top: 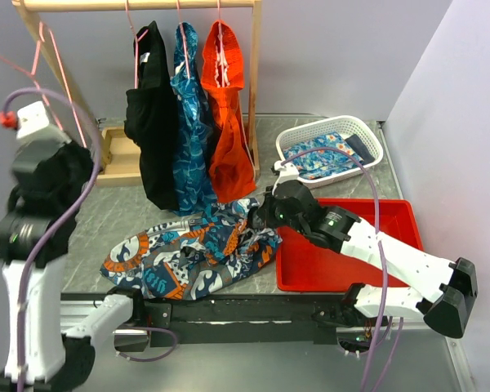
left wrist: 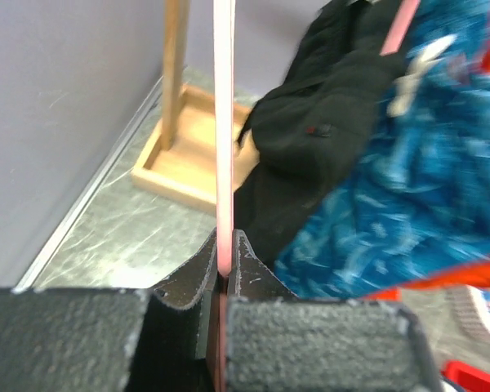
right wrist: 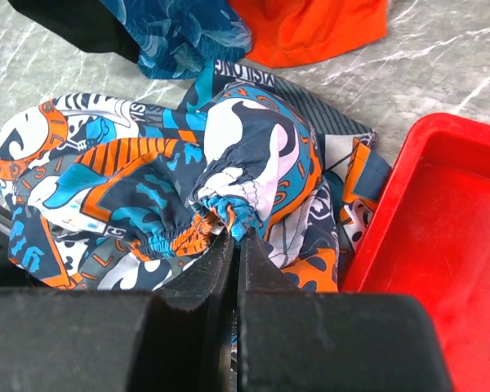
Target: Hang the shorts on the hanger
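1. right wrist view: right gripper (right wrist: 235, 238) is closed tight on the gathered edge of the shorts (right wrist: 147, 180), centre frame, beside the red tray (right wrist: 441, 212).
2. left gripper (left wrist: 226, 265) clamps the pink hanger (left wrist: 224, 122) wire.
3. lift slowly, with the edge bunched.

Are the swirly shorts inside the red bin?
No, the swirly navy, white and orange shorts lie on the grey table beside the red plastic bin.
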`<state>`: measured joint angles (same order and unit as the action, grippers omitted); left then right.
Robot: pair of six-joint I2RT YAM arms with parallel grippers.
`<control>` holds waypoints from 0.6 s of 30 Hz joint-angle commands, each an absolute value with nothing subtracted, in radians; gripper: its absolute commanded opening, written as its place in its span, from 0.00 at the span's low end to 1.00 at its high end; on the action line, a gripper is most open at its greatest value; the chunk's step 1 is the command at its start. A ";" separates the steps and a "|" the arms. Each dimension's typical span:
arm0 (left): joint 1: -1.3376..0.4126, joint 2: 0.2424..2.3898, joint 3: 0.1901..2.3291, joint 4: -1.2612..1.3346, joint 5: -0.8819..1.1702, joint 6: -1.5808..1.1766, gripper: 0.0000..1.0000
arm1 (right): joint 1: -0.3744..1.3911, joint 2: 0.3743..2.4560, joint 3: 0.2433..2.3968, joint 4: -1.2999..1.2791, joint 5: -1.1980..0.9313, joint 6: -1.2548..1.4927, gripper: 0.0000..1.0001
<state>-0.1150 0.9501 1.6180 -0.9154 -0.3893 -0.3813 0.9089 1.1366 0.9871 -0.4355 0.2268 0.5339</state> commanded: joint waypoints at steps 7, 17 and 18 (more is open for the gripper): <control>-0.222 0.753 1.595 -0.786 0.143 -0.374 0.01 | 0.907 1.109 0.980 -0.434 0.304 0.538 0.00; -0.681 0.655 1.442 -0.853 0.138 -0.327 0.01 | 0.907 1.048 0.939 -0.463 0.437 0.540 0.00; -0.701 0.650 1.433 -0.860 0.140 -0.328 0.01 | 0.907 1.037 0.937 -0.477 0.468 0.541 0.00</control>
<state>-0.6159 0.6888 1.4574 -0.8570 0.1081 -0.3550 0.9092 1.0882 0.9405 -0.4614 0.3504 0.5339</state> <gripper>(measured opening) 0.048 0.026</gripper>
